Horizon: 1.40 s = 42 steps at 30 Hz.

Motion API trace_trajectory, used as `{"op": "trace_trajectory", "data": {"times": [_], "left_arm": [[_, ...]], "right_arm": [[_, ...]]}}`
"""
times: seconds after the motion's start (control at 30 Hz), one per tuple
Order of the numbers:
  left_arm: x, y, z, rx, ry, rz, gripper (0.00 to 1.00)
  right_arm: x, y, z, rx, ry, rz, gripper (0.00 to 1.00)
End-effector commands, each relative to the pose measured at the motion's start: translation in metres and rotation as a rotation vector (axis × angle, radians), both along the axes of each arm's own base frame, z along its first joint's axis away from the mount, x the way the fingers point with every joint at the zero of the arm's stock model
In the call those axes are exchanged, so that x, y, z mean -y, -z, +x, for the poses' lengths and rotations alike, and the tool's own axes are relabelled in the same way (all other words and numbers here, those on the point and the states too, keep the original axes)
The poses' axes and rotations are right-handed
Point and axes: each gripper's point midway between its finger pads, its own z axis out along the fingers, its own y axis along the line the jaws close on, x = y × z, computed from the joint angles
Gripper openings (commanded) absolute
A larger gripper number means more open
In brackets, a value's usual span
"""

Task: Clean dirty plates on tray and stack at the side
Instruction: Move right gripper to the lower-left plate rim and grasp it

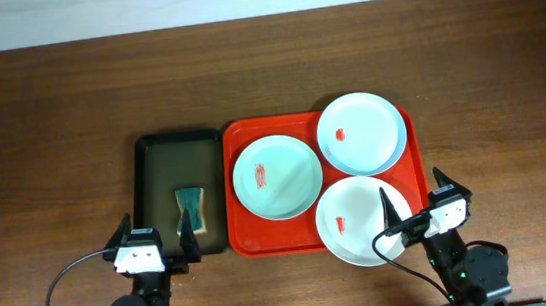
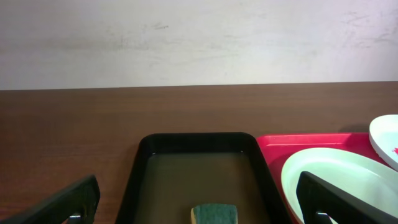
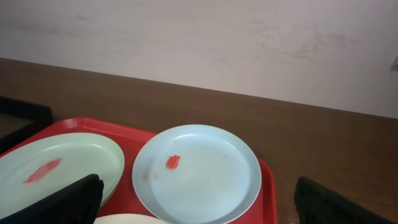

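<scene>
Three pale plates with red smears lie on the red tray (image 1: 246, 238): a left plate (image 1: 277, 177), a far right plate (image 1: 359, 133) and a near right plate (image 1: 360, 221) that overhangs the tray's front edge. My left gripper (image 1: 153, 247) is open and empty at the near end of the dark tray. My right gripper (image 1: 417, 211) is open and empty beside the near right plate. The right wrist view shows the far plate (image 3: 198, 171) and the left plate (image 3: 56, 171) on the red tray (image 3: 127, 132).
A dark green-black tray (image 1: 159, 164) lies left of the red tray and holds a green sponge (image 1: 190, 209). The left wrist view shows this tray (image 2: 194, 144), the sponge (image 2: 214, 214) and a plate edge (image 2: 336, 169). Brown wooden table (image 1: 48, 114) runs all round.
</scene>
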Motion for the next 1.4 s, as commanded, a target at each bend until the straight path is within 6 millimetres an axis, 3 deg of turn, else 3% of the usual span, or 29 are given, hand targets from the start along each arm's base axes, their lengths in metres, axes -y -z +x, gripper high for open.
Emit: {"op": "trace_trajectory", "data": {"times": [0.0, 0.33, 0.47, 0.6, 0.67, 0.8, 0.9, 1.03, 1.1, 1.2, 1.23, 1.3, 1.37], "left_arm": [[0.005, 0.000, -0.001, 0.003, 0.028, 0.014, 0.99], [0.008, 0.000, -0.001, 0.003, 0.045, 0.012, 0.99], [0.022, -0.001, -0.003, 0.002, 0.126, 0.005, 0.99], [0.054, -0.012, -0.019, -0.045, 0.326, -0.018, 0.99], [0.054, -0.032, -0.028, -0.062, 0.328, -0.020, 0.99], [0.052, -0.106, -0.049, -0.060, 0.329, -0.019, 0.99], [0.051, -0.146, -0.054, -0.134, 0.328, -0.025, 0.99], [0.051, -0.187, -0.054, -0.302, 0.324, -0.036, 0.99], [0.052, -0.205, -0.049, -0.400, 0.322, -0.042, 0.99], [0.053, -0.218, -0.040, -0.568, 0.321, -0.040, 0.99], [0.053, -0.217, -0.037, -0.610, 0.325, -0.032, 0.99], [0.054, -0.206, -0.023, -0.773, 0.322, -0.039, 0.99], [0.056, -0.193, -0.005, -0.853, 0.319, -0.046, 0.99]], "right_arm": [[-0.003, 0.002, -0.001, -0.001, -0.016, -0.006, 0.98], [-0.009, 0.001, -0.002, 0.001, -0.050, -0.003, 0.99], [-0.012, -0.001, -0.003, -0.012, -0.067, 0.070, 0.98], [-0.036, -0.027, -0.019, -0.012, -0.218, 0.096, 0.99], [-0.034, -0.046, -0.029, -0.031, -0.217, 0.095, 0.98], [-0.029, -0.093, -0.059, -0.043, -0.216, 0.094, 0.98], [-0.026, -0.135, -0.083, -0.001, -0.218, 0.097, 0.98], [-0.024, -0.175, -0.096, -0.028, -0.218, 0.095, 0.98], [-0.024, -0.193, -0.090, -0.126, -0.212, 0.090, 0.98], [-0.028, -0.191, -0.069, -0.399, -0.199, 0.076, 0.98], [-0.030, -0.187, -0.064, -0.477, -0.199, 0.074, 0.99], [-0.043, -0.169, -0.047, -0.798, -0.234, 0.085, 0.98], [-0.058, -0.161, -0.025, -0.975, -0.283, 0.119, 0.98]]}}
